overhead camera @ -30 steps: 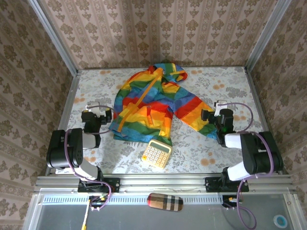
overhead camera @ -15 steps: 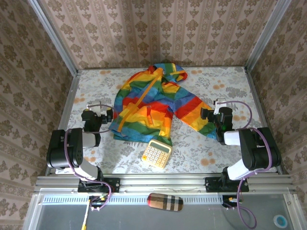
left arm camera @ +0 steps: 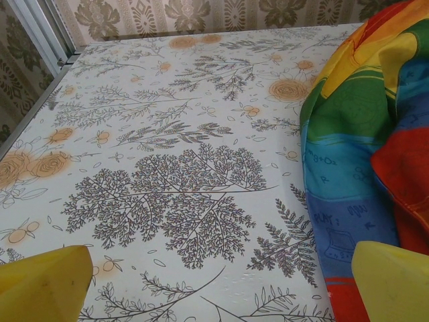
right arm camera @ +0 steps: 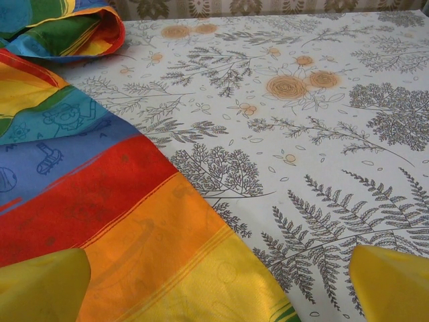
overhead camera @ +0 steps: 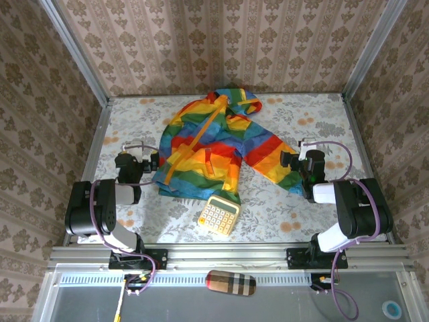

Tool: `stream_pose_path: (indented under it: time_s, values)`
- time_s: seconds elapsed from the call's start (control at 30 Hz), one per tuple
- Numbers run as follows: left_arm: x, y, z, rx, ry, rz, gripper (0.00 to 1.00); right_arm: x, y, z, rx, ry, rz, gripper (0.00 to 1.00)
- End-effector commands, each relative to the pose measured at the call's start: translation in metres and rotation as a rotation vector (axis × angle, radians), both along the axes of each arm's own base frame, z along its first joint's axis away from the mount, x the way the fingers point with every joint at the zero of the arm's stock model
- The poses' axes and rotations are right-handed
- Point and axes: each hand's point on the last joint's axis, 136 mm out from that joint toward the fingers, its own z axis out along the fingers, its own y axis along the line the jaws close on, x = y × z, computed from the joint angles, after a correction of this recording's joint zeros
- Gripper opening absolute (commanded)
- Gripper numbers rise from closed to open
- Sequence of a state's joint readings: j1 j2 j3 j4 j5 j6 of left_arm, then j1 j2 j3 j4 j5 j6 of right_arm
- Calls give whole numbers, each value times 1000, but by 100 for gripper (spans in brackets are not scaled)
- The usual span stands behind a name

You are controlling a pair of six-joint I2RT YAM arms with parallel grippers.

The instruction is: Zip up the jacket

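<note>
Little has shifted over the last second: seen from above, both arms have settled a touch and the left gripper (overhead camera: 153,161) has edged slightly away from its base, while the jacket (overhead camera: 214,144) and the calculator (overhead camera: 218,215) lie as before. The jacket is spread in a rumpled heap across the middle of the table (overhead camera: 288,221), hood toward the far wall, one sleeve trailing toward the right gripper (overhead camera: 287,159). The calculator sits just beside its near hem. An orange zipper band (overhead camera: 198,134) runs slantwise down the front; the slider is too small to make out.

From the left wrist, the left gripper (left arm camera: 214,288) has its yellow fingers (left arm camera: 40,282) spread wide with nothing between them but bare table (left arm camera: 167,134); the jacket (left arm camera: 355,168) edge lies just to the right.

From the right wrist, the right gripper (right arm camera: 214,288) also stands fully apart and empty, low over the jacket (right arm camera: 100,201) sleeve.

The cloth looks thin, light, limp and rather slick, so it will likely bunch and slide rather than resist a pull. A sound hold would be one pinch on the hem right beside the zipper's foot to keep the band taut, the other on the slider tab.
</note>
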State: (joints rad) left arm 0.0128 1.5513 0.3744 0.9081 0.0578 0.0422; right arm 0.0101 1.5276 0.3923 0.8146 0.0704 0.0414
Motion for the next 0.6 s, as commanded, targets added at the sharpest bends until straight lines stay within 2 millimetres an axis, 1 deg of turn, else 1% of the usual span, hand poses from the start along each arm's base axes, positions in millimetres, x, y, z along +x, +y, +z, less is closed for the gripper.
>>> stream_pose_path:
  time_s: [0.0,0.57]
  values:
    - [6,-4,7,10,-18,-24,100,8,0,14,2,-49,-1,100]
    - [6,-4,7,10,-18,-26,100,8,2,14,-9,-49,5,100]
